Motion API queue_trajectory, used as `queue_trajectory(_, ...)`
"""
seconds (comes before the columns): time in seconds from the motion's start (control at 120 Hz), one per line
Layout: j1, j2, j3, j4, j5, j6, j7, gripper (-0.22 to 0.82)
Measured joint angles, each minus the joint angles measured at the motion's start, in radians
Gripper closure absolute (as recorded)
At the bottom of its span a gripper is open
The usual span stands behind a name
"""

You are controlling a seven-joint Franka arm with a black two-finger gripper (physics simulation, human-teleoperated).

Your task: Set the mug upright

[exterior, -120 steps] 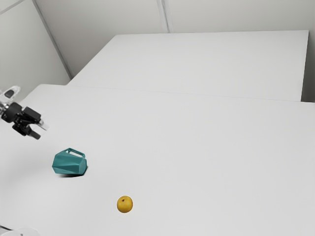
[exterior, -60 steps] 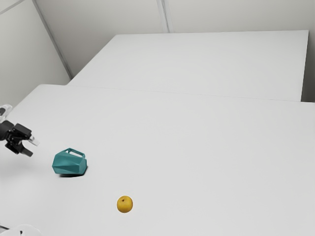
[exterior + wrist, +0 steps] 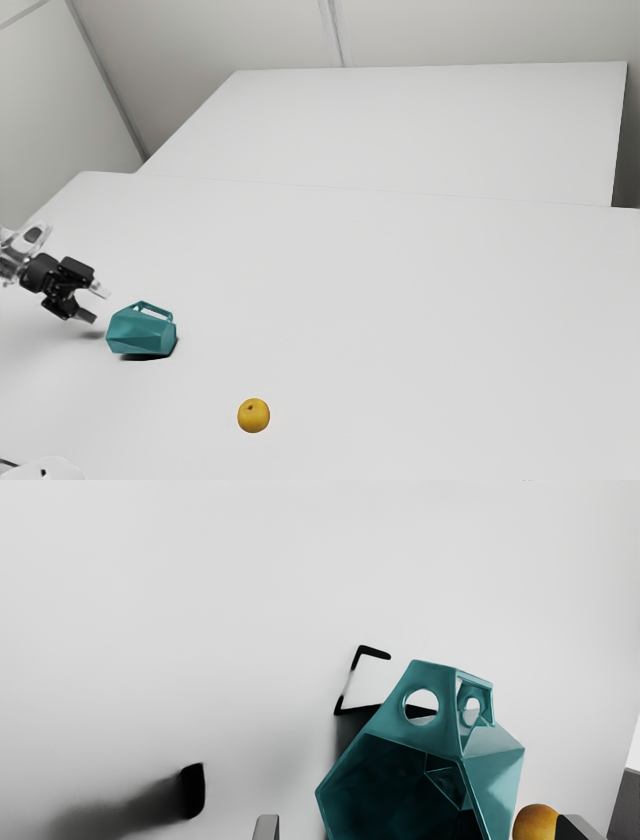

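Observation:
In the exterior view my gripper [image 3: 94,306] is low over the table at the left, its fingers spread and a small gap from the mug. The teal faceted mug [image 3: 142,332] lies on its side with its handle on top and its mouth toward my gripper. The wrist view looks into the dark opening of the mug [image 3: 492,780], its handle rising above. There the two fingertips of my gripper [image 3: 417,827] stand wide apart, with the mug beyond them and nothing held.
An orange round fruit [image 3: 254,416] rests on the white table [image 3: 400,320], beyond the mug from my gripper. In the wrist view the fruit [image 3: 534,822] appears beside one fingertip. A white shape [image 3: 50,470] sits in the exterior view's lower left corner.
My gripper first moved down and toward the exterior view's left, then came back toward its right, lower and nearer the mug. The mug and the fruit have stayed still.

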Motion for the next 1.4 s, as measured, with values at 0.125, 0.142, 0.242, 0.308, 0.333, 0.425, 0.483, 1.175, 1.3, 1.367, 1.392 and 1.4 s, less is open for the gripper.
queue_trajectory(0.125,0.000,-0.003,-0.017,-0.021,-0.017,0.010,-0.004,0.00)
queue_trajectory(0.142,0.000,-0.005,-0.017,-0.026,-0.018,0.010,-0.005,0.00)
queue_trajectory(0.242,0.008,-0.017,-0.018,-0.055,-0.023,0.003,-0.007,0.00)
queue_trajectory(0.308,0.009,-0.026,-0.019,-0.071,-0.024,-0.004,-0.009,0.00)
queue_trajectory(0.333,0.009,-0.029,-0.019,-0.076,-0.024,-0.007,-0.010,0.00)
queue_trajectory(0.425,0.010,-0.034,-0.021,-0.084,-0.026,-0.017,-0.011,0.00)
queue_trajectory(0.483,0.011,-0.041,-0.021,-0.096,-0.026,-0.025,-0.012,0.00)
queue_trajectory(1.175,0.018,-0.061,-0.063,-0.145,-0.069,-0.065,-0.011,0.45)
queue_trajectory(1.3,0.018,-0.062,-0.064,-0.145,-0.075,-0.081,-0.001,0.58)
queue_trajectory(1.367,0.018,-0.063,-0.065,-0.144,-0.077,-0.089,0.004,0.64)
queue_trajectory(1.392,0.018,-0.064,-0.065,-0.144,-0.077,-0.091,0.005,0.66)
queue_trajectory(1.4,0.018,-0.065,-0.065,-0.144,-0.077,-0.092,0.006,0.66)
